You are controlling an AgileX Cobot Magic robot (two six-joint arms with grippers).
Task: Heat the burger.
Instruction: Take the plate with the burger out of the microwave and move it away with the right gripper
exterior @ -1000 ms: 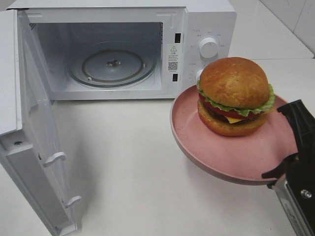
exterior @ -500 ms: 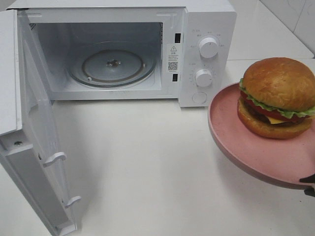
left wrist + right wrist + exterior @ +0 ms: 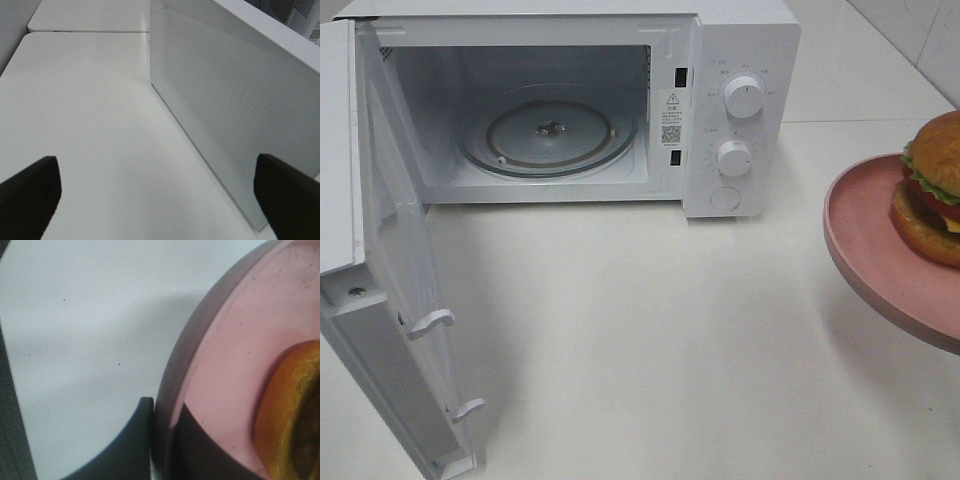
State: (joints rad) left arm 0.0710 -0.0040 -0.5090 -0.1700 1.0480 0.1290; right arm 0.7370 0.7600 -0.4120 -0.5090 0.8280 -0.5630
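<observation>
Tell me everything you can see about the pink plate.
The pink plate is round and matte, with a raised rim, and looks like plastic or ceramic. It is lifted off the white table, tilted, at the right edge of the overhead view, partly cropped. The burger sits on it. The right gripper pinches its rim.

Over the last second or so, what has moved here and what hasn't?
The pink plate with the burger on it has slid to the right, away from the open microwave, and is now partly cut off by the picture's edge. The right gripper has its jaws clamped on the plate's rim. The microwave, its open door and the left gripper, jaws wide, stayed put.
</observation>
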